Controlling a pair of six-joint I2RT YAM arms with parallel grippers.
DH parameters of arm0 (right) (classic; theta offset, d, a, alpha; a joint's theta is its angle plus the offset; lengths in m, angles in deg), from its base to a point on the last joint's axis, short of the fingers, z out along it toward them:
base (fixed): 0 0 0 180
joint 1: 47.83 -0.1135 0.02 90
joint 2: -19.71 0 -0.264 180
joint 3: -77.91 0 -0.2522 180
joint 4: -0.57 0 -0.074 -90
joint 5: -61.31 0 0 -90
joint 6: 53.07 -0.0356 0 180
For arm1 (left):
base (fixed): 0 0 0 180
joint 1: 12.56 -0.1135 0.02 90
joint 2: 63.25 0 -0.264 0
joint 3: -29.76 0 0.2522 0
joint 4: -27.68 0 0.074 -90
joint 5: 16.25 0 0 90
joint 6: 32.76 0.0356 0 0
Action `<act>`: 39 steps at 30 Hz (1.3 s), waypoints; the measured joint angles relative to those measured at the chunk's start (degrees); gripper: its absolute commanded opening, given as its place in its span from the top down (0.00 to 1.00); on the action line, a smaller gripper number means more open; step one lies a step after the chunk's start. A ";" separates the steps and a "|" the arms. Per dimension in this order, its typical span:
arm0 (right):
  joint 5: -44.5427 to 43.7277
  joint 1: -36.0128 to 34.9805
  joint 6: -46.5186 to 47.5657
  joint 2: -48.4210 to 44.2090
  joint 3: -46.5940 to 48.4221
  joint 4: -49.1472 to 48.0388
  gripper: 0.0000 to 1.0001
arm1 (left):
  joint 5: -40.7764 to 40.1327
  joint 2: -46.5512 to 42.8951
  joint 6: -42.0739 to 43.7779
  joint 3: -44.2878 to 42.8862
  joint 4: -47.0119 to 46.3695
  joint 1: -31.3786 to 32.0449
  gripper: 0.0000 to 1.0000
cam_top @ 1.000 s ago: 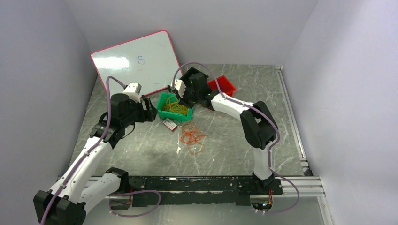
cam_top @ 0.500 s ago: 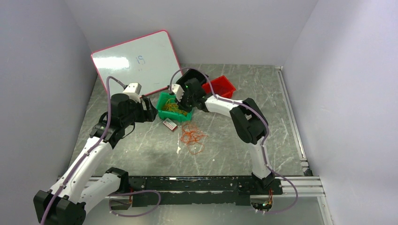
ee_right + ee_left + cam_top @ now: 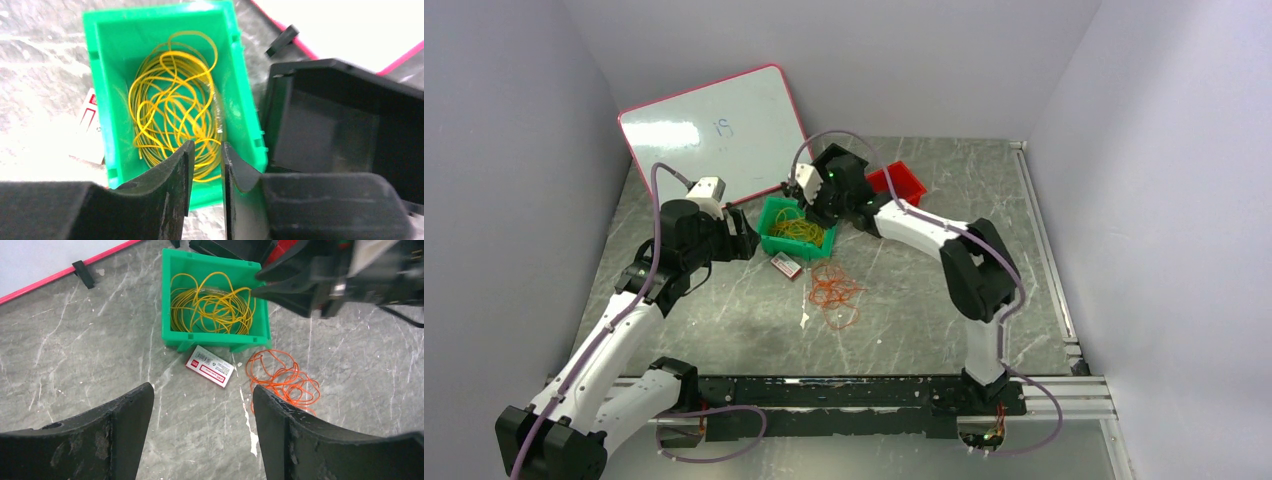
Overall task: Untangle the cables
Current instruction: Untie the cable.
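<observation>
Overhanging green bin [image 3: 95, 75] rim: right jaws.

Table as I view it from the overhead camera. Grey, white-veined slab [image 3: 724, 320].

Lying directly on it:
- (a) Green bin [image 3: 216, 338], near the middle and towards the far side.
- (b) Black bin [image 3: 325, 130], just beside the green bin's far side.
- (c) Red bin [image 3: 904, 183], further right and far.
- (d) Red-and-white card [image 3: 209, 365], flat, just near of the green bin.
- (e) Orange cables [image 3: 282, 379], a loose heap right of the card, touching neither bin that I can make out.
- (f) Small white mark [image 3: 248, 422], near of the heap.
- (g) Pink-framed whiteboard [image 3: 714, 130], tilted, with its lower edge on the far-left surface.
</observation>
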 measured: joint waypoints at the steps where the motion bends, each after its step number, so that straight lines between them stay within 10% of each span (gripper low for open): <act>1: -0.26 0.00 -0.04 -2.01 -0.66 -0.13 0.64 | -0.02 0.00 0.00 0.00 0.02 0.00 0.22; 23: -8.76 0.00 -21.55 -36.37 -31.21 -5.38 0.52 | 4.37 0.00 -0.13 2.12 -2.21 -0.09 0.16; 39: -1.51 -0.04 -16.98 -31.21 -40.63 -9.88 0.51 | 6.95 2.36 -0.46 2.75 -5.03 -0.09 0.18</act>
